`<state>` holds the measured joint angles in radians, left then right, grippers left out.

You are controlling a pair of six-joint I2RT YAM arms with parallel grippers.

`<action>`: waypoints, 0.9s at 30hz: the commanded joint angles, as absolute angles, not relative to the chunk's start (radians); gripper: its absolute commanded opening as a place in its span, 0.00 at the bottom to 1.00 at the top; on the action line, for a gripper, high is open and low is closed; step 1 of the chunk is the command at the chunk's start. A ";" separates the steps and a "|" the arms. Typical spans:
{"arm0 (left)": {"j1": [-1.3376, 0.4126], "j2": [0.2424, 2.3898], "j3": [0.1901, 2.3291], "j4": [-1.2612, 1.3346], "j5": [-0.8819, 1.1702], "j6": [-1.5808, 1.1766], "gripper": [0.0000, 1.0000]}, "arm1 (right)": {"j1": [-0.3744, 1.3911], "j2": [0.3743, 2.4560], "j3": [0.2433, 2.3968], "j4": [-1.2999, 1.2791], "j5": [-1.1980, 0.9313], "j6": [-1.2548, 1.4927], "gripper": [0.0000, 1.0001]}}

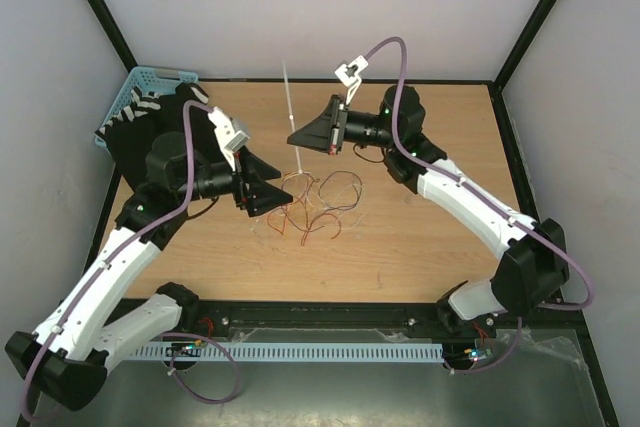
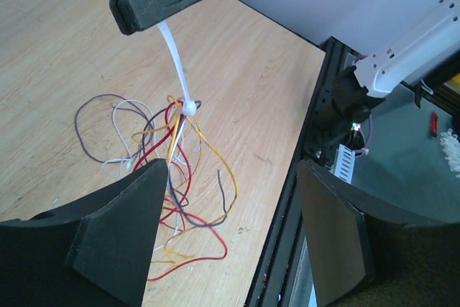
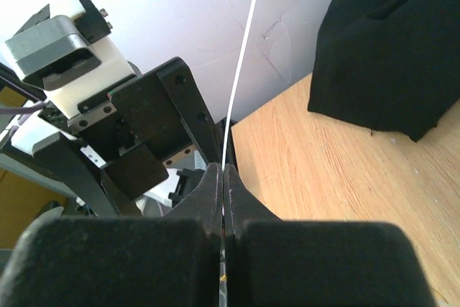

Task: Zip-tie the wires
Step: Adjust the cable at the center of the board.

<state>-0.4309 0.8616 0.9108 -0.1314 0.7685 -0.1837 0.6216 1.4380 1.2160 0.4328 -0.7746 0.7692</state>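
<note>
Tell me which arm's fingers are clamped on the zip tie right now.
The right arm's fingers, pinched shut on the white zip tie by its strap. The left arm's fingers stand open over the wires, gripping nothing.

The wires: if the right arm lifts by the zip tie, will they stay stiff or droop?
Probably droop: the wires are hair-thin loose curls fanning out below the zip tie. Likely light, so they should follow the right gripper, shut on the tie. Free ends may drag.

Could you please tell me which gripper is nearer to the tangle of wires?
Left. The left gripper stands open right beside the wires; the right gripper is farther back, shut on the zip tie.
</note>
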 commanded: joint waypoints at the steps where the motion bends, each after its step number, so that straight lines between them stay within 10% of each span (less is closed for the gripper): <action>1: -0.426 0.904 0.977 -0.119 0.851 -0.155 0.75 | 0.513 1.361 1.216 0.352 -0.854 0.754 0.00; 14: -0.423 0.937 1.071 -0.112 0.829 -0.146 0.76 | -0.152 1.292 1.303 0.271 -1.338 0.762 0.00; 27: -0.403 0.924 1.032 -0.117 0.811 -0.139 0.76 | 0.019 1.258 1.142 0.326 -1.391 0.732 0.00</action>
